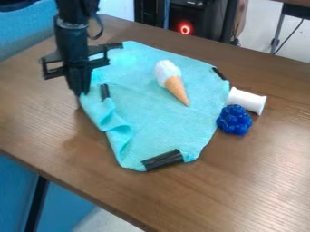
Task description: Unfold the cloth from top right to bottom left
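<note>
We see a brown wood-grained table (242, 199), pale light glinting on its right side. Beyond its far edge we find a dark case (203, 20) with a glowing red ring (185, 29), pale floor (257, 31) and a metal leg (278, 34). Blue material (21, 34) borders the table's left side.

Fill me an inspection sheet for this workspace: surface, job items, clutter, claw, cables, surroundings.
Surface: brown wood-look table.
Job items: turquoise cloth, mostly spread out, rumpled along its lower-left edge; black strips on it.
Clutter: toy ice cream cone lying on the cloth; white spool and bumpy blue ball at its right side.
Claw: pointing down at the cloth's left edge; grip unclear.
Cables: loop beside the arm; thin black cable behind the table.
Surroundings: red ring light, blue fabric.
</note>
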